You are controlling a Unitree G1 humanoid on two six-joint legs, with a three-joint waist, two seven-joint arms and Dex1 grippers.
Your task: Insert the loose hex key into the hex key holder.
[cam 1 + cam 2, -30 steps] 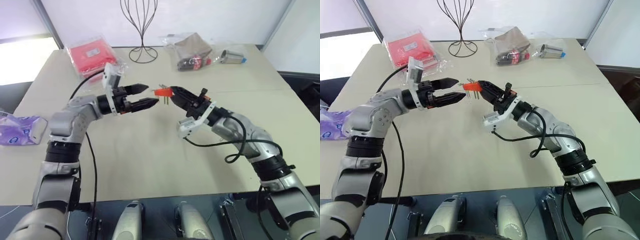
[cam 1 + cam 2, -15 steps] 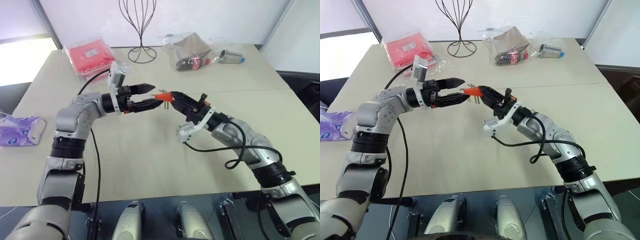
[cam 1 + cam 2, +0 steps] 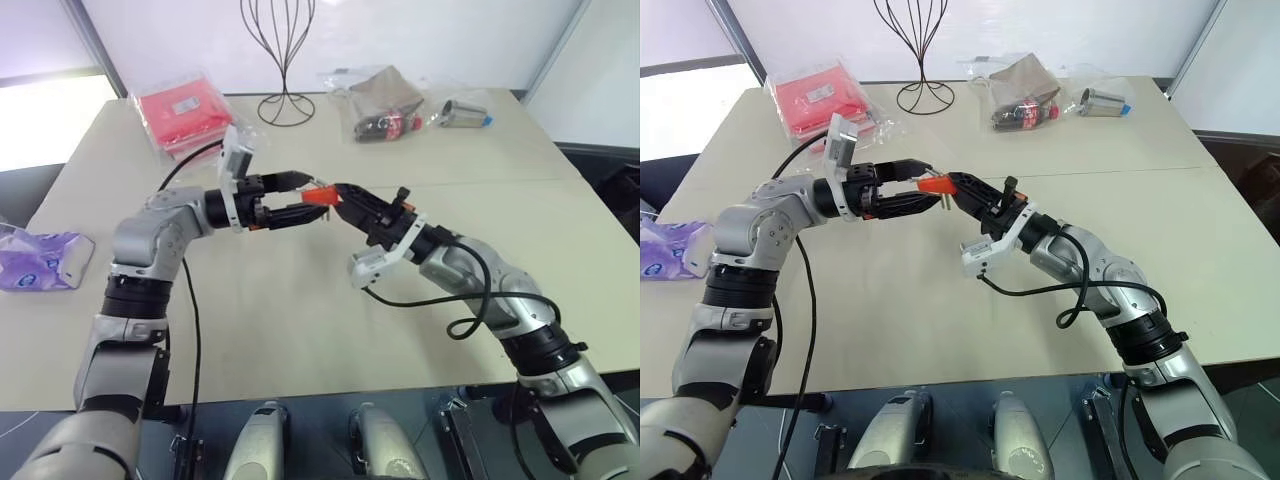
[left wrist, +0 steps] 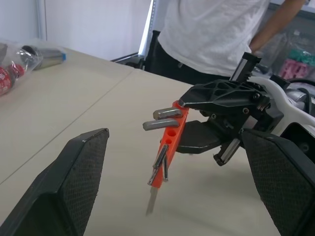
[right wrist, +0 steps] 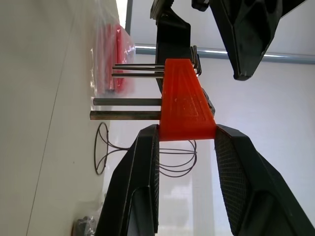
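**Orange holder held in the right gripper's jaws**

Orange-red plastic hex key holder [image 4: 169,147], with short grey metal keys protruding, is clamped at one end in the jaws of the right gripper [image 3: 952,186] above the beige tabletop [image 3: 300,320]. The left gripper [image 3: 923,187] is held level facing it, jaws wide apart, with the holder's free end lying between them, untouched.

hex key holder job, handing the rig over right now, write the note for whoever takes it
Right gripper: shut on the hex key holder, held above the table.
Left gripper: open, fingers either side of the holder, not touching it.
Loose hex key: cannot tell it from the keys in the holder.
Done: holder lifted.
Left: check the key is seated, else insert it.
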